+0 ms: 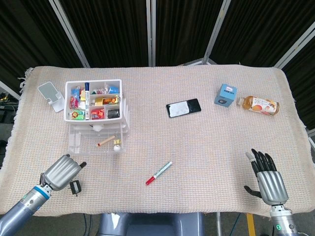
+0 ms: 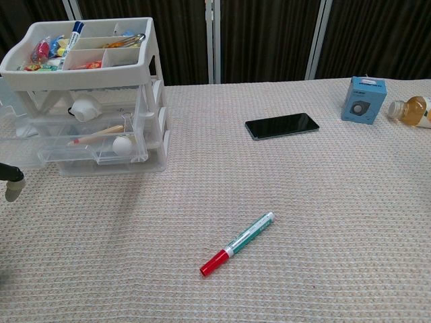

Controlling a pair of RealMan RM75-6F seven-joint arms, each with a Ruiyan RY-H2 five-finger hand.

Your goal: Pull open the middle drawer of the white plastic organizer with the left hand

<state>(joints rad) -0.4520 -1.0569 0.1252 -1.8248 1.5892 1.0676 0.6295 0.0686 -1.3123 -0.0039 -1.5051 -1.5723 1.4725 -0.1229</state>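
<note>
— Where was the white plastic drawer organizer (image 1: 96, 110)?
— Far left on the table, one clear drawer (image 1: 94, 140) pulled out.
— And the hands?
— Left hand (image 1: 61, 172) curled together, empty; right hand (image 1: 267, 178) spread apart.

One organizer (image 1: 96, 110), one phone (image 1: 183, 107), one box (image 1: 225, 94), one bottle (image 1: 259, 104), two hands (image 1: 63, 171) (image 1: 267, 179) (one loose marker (image 1: 158, 173)).

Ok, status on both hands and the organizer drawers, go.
Left hand curled, empty, short of the organizer. Right hand open, near edge. One clear drawer pulled out. Path to it clear.
</note>
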